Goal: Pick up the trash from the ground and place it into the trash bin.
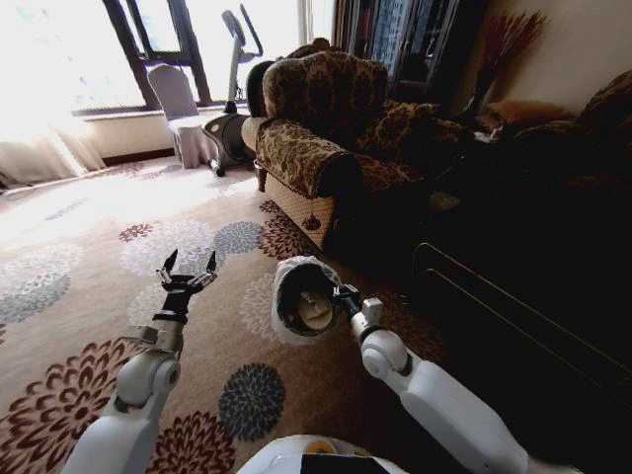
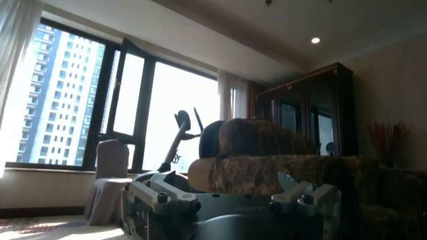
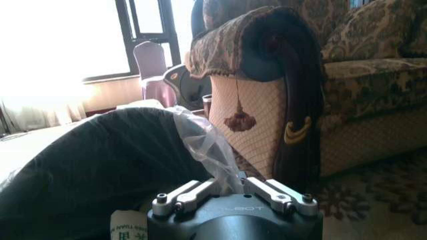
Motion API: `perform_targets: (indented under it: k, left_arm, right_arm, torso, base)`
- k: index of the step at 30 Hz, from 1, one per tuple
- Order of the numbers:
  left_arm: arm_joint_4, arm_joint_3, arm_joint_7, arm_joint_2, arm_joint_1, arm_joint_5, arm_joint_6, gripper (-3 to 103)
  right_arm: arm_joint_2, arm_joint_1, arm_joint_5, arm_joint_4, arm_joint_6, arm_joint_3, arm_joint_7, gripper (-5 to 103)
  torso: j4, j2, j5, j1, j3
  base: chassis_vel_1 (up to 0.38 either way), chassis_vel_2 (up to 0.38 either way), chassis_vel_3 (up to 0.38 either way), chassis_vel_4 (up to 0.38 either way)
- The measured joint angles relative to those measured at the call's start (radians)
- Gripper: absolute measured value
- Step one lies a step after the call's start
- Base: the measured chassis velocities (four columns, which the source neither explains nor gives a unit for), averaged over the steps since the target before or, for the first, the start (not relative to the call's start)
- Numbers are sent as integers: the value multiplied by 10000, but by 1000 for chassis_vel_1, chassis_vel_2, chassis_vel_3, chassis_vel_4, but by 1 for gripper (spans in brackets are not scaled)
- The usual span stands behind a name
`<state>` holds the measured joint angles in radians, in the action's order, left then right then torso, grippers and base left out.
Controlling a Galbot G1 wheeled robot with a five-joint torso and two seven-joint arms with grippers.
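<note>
The trash bin, black with a translucent white liner around its rim, hangs above the carpet, tipped so its mouth faces me. A pale round piece of trash lies inside it. My right gripper is shut on the bin's rim at its right side; in the right wrist view the gripper pinches the liner against the black bin wall. My left gripper is open and empty, held up over the carpet to the left of the bin. It shows in the left wrist view pointing at the armchair.
A patterned armchair stands just behind the bin, its arm close to my right gripper. A dark sofa runs along the right. An exercise bike and a covered chair stand by the window. Open floral carpet lies to the left.
</note>
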<state>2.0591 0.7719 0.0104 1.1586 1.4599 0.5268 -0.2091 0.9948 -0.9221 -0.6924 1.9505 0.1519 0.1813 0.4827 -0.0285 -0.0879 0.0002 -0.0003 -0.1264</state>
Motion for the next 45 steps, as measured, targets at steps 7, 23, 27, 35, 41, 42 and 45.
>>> perform_targets:
  k: [7,23,27,35,41,42,45]
  left_arm:
    - [-111,548,-203,410,252,304,152,100]
    - [-1043,1670,-353,1263,1319,-14,-117,100]
    - [-864,1599,-313,1498,1462,-104,-116,100]
    - [-762,1460,-296,1810,1639,-219,-116,100]
    - [-718,1357,-296,2083,1740,-392,-114,100]
    - [-718,1357,-296,2083,1740,-392,-114,100]
    - [-712,1337,-379,2269,1793,-535,-104,100]
  right_arm:
    - [-572,-1308,584,809,-194,-1271,-509,0]
    - [-351,-2235,746,1255,-222,-2345,-726,0]
    - [-272,-2270,823,1248,-244,-2255,-822,0]
    - [-284,-2277,857,1225,-306,-2255,-894,0]
    - [-269,-2363,887,1252,-348,-2250,-1162,0]
    - [-269,-2363,887,1252,-348,-2250,-1162,0]
    - [-266,-2372,912,1266,-348,-2236,-1196,0]
  torso:
    - [8,59,-1,3,37]
    - [1,65,-1,2,47]
    - [1,65,0,2,47]
    - [2,65,-1,2,44]
    - [2,64,-1,2,44]
    - [2,64,-1,2,44]
    - [2,64,-2,2,43]
  base:
    - [6,7,20,18]
    - [67,67,86,70]
    - [113,123,129,118]
    - [124,122,129,125]
    - [128,118,114,123]
    - [133,130,107,120]
    - [133,127,119,123]
